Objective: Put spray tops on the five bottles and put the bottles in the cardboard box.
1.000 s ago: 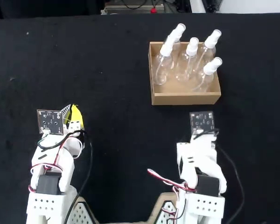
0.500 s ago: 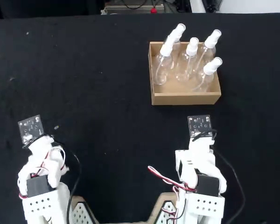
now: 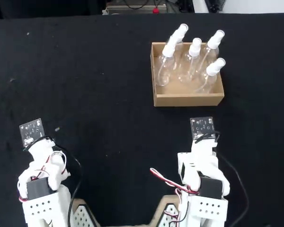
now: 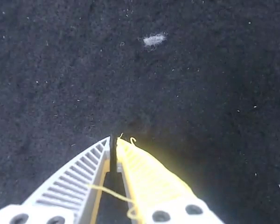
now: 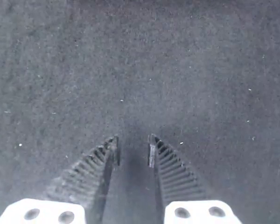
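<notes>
Nothing among the five bottles [image 3: 187, 68] has moved in the last second: they lean together inside the cardboard box [image 3: 187, 100], each with a white spray top [image 3: 195, 46] on, so the task looks finished; the left arm [image 3: 40, 165] has pulled back toward its base, and the right one slightly too. If one had to be lifted, I judge it light, clear and smooth, easy to tip, best held at the neck under the top. The left claw [image 4: 114, 142] has its fingers together, the right claw [image 5: 133, 149] stands slightly apart, both holding nothing above the black table [image 3: 85, 71].
</notes>
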